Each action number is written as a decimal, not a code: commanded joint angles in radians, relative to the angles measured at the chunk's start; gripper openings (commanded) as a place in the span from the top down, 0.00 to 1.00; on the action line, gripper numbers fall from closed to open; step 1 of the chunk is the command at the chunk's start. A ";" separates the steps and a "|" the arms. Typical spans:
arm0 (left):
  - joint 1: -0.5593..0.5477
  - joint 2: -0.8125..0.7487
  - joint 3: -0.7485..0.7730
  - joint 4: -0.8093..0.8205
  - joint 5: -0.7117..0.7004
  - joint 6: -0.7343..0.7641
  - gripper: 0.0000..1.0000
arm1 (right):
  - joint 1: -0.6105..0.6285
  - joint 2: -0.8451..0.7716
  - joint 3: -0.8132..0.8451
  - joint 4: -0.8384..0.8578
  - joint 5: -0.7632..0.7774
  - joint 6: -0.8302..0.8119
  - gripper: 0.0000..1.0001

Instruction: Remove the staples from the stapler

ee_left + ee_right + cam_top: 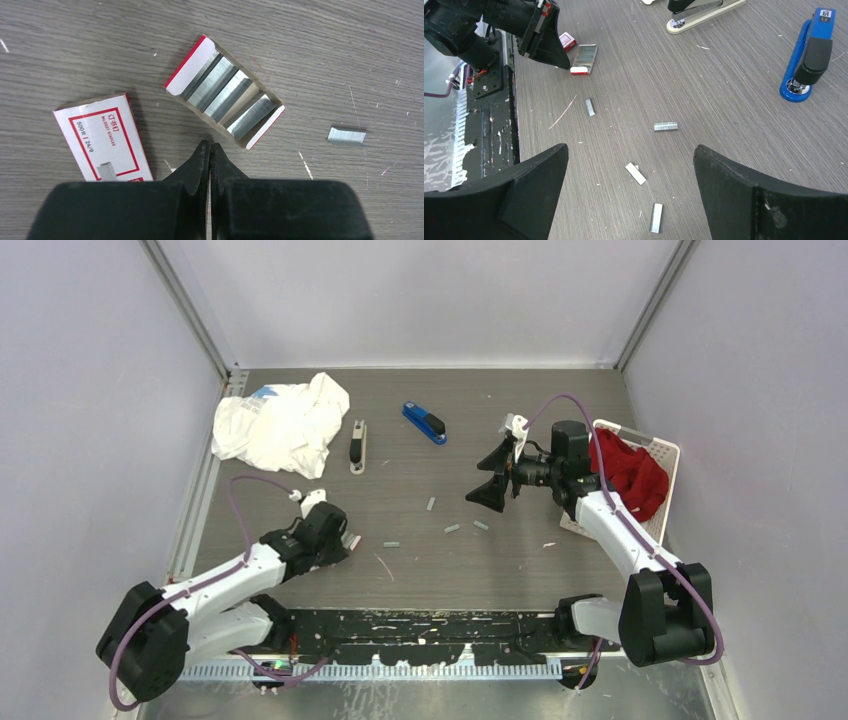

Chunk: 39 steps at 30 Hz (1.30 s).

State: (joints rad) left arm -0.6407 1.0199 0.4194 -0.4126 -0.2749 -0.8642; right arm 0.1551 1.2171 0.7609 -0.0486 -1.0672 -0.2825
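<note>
Two robot arms stand at the near edge of a grey wood-grain surface [450, 570]. The left arm [230, 575] reaches low over the near-left part, its jaws pressed together with nothing between them. Just beyond their tips lies an open card tray [225, 97] with red-and-white ends, holding several silvery strips, and beside it, to its left in the wrist view, lies its white sleeve [102, 137] printed in red. The staples [665, 126] lie loose on the middle of the surface, outside either stapler: short grey strips scattered apart from one another, one near the tray [347, 135] and others between the two arms [452, 529]. The right arm [620, 535] stretches from the near right toward the centre, its jaws spread wide and gripping nothing, raised over the scattered strips. Farther back a beige stapler [357, 447] with a black top lies left of centre, and a blue stapler [424, 422] with a black top lies just right of it; the two are near each other but not touching. A crumpled white cloth [280, 425] sits at the far left, close to the beige stapler. At the far right, behind the right arm, a white basket [665, 455] holds a red cloth [630, 472].
</note>
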 commanded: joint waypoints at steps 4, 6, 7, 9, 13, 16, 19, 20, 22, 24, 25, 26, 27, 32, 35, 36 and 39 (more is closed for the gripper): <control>-0.004 0.079 0.036 0.121 0.003 0.014 1.00 | -0.003 -0.016 0.046 0.010 -0.009 -0.014 0.00; -0.003 0.102 0.042 0.146 0.007 0.021 1.00 | -0.005 -0.017 0.046 0.009 -0.010 -0.014 0.00; -0.003 0.117 0.047 0.160 0.009 0.024 1.00 | -0.005 -0.017 0.046 0.010 -0.010 -0.014 0.00; -0.004 0.150 0.061 0.182 0.016 0.033 1.00 | -0.005 -0.016 0.045 0.010 -0.011 -0.013 0.00; -0.004 0.234 0.107 0.225 0.040 0.052 0.99 | -0.006 -0.017 0.047 0.007 -0.011 -0.013 0.00; -0.004 0.284 0.154 0.216 0.069 0.075 0.98 | -0.009 -0.017 0.047 0.007 -0.013 -0.013 0.00; -0.004 0.260 0.185 0.166 0.149 0.117 0.95 | -0.012 -0.018 0.046 0.006 -0.013 -0.013 0.00; -0.004 0.209 0.182 0.158 0.188 0.137 0.94 | -0.012 -0.017 0.048 0.007 -0.013 -0.013 0.00; -0.003 0.115 0.155 0.161 0.274 0.184 0.90 | -0.014 -0.016 0.048 0.006 -0.013 -0.012 0.00; -0.003 -0.007 0.110 0.162 0.329 0.221 0.81 | -0.014 -0.017 0.049 0.006 -0.015 -0.012 0.00; -0.002 -0.077 0.087 0.149 0.312 0.229 0.73 | -0.014 -0.017 0.049 0.006 -0.015 -0.012 0.00; -0.002 -0.165 0.062 0.126 0.279 0.235 0.64 | -0.014 -0.017 0.049 0.006 -0.016 -0.012 0.00; -0.001 -0.227 0.045 0.100 0.230 0.235 0.55 | -0.015 -0.017 0.048 0.006 -0.016 -0.012 0.00; 0.025 -0.393 0.000 -0.002 0.055 0.202 0.33 | -0.016 -0.017 0.049 0.007 -0.017 -0.009 0.00; 0.041 -0.371 -0.004 -0.027 0.005 0.154 0.29 | -0.015 -0.017 0.049 0.007 -0.017 -0.009 0.00; 0.043 -0.354 -0.004 -0.027 -0.013 0.133 0.27 | -0.016 -0.017 0.049 0.007 -0.018 -0.009 0.00; 0.049 -0.294 0.000 -0.013 -0.055 0.071 0.25 | -0.015 -0.017 0.049 0.006 -0.020 -0.007 0.00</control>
State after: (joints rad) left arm -0.6022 0.6724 0.4179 -0.4175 -0.2291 -0.7132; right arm 0.1436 1.2171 0.7650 -0.0620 -1.0676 -0.2829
